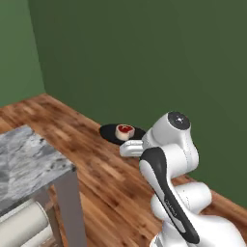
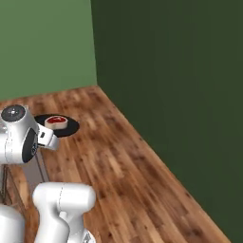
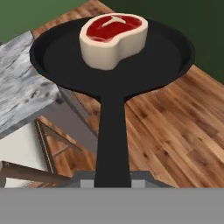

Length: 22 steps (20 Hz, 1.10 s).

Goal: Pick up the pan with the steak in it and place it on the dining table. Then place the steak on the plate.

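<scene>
From my remote station, I see the pan (image 3: 113,61) carried in the air above the wooden floor (image 2: 123,161), its long black handle running straight back toward the hand camera and disappearing at the bottom of that view. The hand (image 3: 112,181) sits at the end of that handle; its fingertips are hidden at the bottom edge, so I cannot tell from the pictures whether it is clamped or loose, though the pan hangs level with nothing else under it. The steak (image 3: 113,39) lies inside the pan, toward the far side of the bowl away from the handle, red face up with its pale rim all around. In the left base view the pan (image 1: 113,134) shows beyond the white arm (image 1: 169,159), dark against the floor boards and near the foot of the dark green wall (image 1: 144,58), with the steak (image 1: 125,131) resting in it. In the right base view the pan (image 2: 66,128) and steak (image 2: 56,122) appear just past the arm's upper joint. The marbled tabletop (image 1: 26,161) of the dining table sits at the lower left of the left base view, and in the hand view its corner (image 3: 22,92) lies below and beside the pan's rim.
</scene>
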Available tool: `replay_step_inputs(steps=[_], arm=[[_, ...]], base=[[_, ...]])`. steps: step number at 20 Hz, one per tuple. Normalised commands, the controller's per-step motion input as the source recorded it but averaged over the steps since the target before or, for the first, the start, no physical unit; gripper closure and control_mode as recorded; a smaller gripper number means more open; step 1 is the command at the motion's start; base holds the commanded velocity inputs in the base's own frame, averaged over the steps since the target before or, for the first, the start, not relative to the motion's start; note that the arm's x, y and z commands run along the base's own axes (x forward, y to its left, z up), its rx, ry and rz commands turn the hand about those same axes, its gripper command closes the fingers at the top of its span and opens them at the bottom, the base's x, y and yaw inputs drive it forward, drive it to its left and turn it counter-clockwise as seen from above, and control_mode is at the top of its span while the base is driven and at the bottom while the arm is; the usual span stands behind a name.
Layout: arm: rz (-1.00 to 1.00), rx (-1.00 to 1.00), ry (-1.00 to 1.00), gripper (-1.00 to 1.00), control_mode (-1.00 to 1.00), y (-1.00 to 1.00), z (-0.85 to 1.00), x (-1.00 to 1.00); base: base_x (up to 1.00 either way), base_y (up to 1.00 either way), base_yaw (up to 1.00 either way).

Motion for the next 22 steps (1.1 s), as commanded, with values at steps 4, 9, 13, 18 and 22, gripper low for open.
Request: replay_step_inputs(steps=[4, 9, 13, 18, 22], arm=[[0.0, 0.0, 0.0, 1.0, 1.0, 0.0, 0.0, 0.0], [0.0, 0.0, 0.0, 1.0, 1.0, 0.0, 0.0, 0.0], [0.0, 0.0, 0.0, 1.0, 1.0, 0.0, 0.0, 0.0], [0.0, 0.0, 0.0, 1.0, 1.0, 0.0, 0.0, 0.0], [0.0, 0.0, 0.0, 1.0, 1.0, 0.0, 0.0, 0.0]], base=[[-0.21, 0.0, 0.46], [-0.21, 0.0, 0.45], [-0.19, 0.0, 0.43], [-0.06, -0.01, 0.12], [0.06, -0.4, 0.01]])
